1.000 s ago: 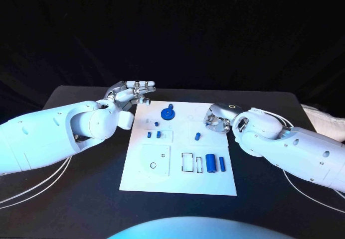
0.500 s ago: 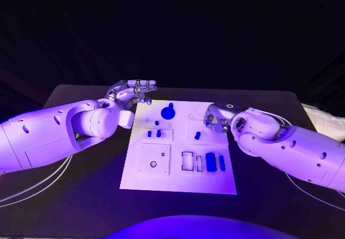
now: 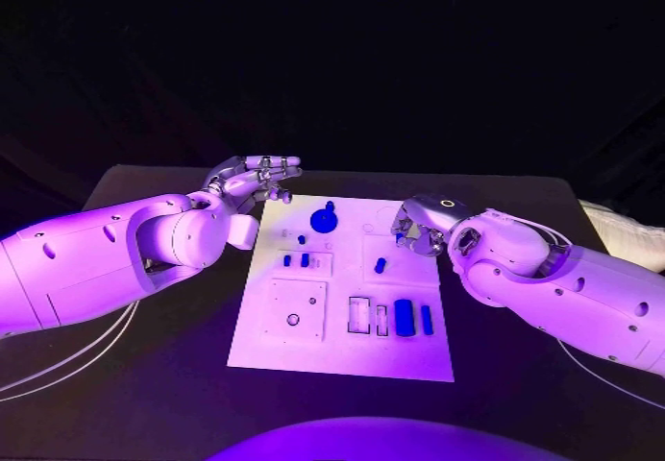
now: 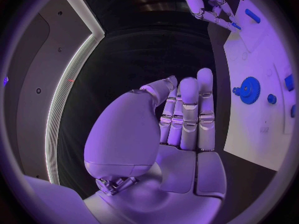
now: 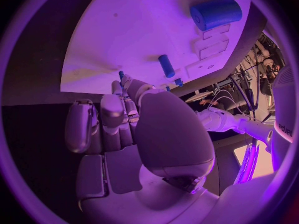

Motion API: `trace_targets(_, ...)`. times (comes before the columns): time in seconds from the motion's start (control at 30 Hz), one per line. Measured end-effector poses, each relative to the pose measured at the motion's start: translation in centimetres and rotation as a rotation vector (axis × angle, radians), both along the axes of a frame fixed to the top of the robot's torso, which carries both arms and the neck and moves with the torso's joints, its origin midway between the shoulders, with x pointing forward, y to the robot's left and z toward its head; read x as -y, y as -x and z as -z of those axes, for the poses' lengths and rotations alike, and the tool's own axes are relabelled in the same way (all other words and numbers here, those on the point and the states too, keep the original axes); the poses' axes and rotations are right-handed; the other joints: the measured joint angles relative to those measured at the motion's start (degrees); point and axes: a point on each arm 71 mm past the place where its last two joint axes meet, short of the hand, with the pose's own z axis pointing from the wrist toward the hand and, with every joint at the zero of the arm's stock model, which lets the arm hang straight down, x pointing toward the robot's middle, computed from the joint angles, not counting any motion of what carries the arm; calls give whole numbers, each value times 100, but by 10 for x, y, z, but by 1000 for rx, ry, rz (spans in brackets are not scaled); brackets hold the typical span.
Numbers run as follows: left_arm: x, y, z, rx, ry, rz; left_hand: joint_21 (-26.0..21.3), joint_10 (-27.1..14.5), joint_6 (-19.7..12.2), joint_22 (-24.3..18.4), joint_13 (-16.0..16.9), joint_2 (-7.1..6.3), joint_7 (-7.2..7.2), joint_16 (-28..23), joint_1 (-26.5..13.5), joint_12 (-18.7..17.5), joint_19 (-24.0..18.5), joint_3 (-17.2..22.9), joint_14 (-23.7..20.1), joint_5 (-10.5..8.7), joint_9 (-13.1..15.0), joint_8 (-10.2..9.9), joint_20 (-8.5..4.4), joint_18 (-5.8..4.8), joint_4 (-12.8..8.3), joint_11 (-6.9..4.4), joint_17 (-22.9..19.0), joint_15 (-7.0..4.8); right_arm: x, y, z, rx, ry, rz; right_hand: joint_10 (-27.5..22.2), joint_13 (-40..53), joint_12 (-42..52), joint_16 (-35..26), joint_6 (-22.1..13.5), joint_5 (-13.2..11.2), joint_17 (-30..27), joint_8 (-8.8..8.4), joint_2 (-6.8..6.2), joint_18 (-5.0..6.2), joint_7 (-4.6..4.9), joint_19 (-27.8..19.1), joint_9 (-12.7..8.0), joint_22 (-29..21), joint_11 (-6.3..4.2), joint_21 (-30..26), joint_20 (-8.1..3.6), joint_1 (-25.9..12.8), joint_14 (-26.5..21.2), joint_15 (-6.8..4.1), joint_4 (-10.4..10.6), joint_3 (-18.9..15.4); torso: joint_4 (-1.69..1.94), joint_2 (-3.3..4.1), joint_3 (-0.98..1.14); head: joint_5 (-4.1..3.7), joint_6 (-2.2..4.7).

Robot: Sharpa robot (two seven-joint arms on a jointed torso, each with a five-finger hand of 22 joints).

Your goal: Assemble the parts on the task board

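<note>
Over the task board at its 2 o'clock edge, my right hand pinches a small blue part; thin grip, it may slip. Left hand, fingers together, empty, idles at 11 o'clock.

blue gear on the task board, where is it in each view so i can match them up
Head view: the blue gear lies at the far end of the white task board, between the two hands.
Left wrist view: the blue gear lies on the task board, beside the left hand.
Right wrist view: I cannot find the gear here.
Shared landmark: the white task board.
</note>
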Motion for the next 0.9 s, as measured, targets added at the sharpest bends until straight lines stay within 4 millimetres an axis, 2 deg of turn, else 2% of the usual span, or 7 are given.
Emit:
trace_targets(0.3,0,0,0,-1,0,0,0,0,0,0,-1,0,0,-23,0,23,0,-16,1,0,0,0,0,0,-16,0,-23,1,-5,11,-16,33,-43,-29,21,-2,-11,20,18,-12,17,0,0,0,-18,0,-3,9,20,22,0,-1,0,0,-39,39,-3,5,2,20,15)
trace_targets(0.5,0,0,0,-1,0,1,0,-1,0,0,-1,0,0,-23,0,23,0,-16,-14,0,0,0,0,0,-16,0,-22,-15,-21,26,-27,46,-90,-79,21,2,-23,52,18,-22,33,-1,29,0,-18,0,-13,23,20,22,0,-31,0,0,-24,55,3,9,1,80,26)
trace_targets(0.6,0,0,0,-2,0,1,0,-1,0,0,-1,0,0,-23,0,23,0,-16,-14,0,0,0,0,0,-16,0,-22,-15,-35,37,-30,41,-123,-117,21,3,-33,69,17,-16,49,-11,29,0,-18,1,-14,31,20,22,-1,-31,0,0,-55,87,5,10,1,138,29)
trace_targets(0.67,0,0,0,-2,1,2,0,-12,0,-1,-1,0,0,-23,0,23,0,-16,-14,0,0,0,0,1,-16,11,-22,-15,-45,45,-30,32,-146,-144,21,2,-46,97,17,16,64,-11,29,0,-18,21,-13,39,20,44,-21,-31,0,0,-79,111,7,10,-6,195,26)
trace_targets(0.9,3,1,0,-2,4,9,0,-22,0,-7,-2,0,0,-23,0,23,0,-16,-14,0,0,0,0,1,-16,20,-22,-16,-72,64,-21,-11,-211,-208,21,0,-56,119,17,50,81,-12,28,0,-18,41,-18,49,20,44,0,-31,0,0,-103,164,13,10,-13,433,-33)
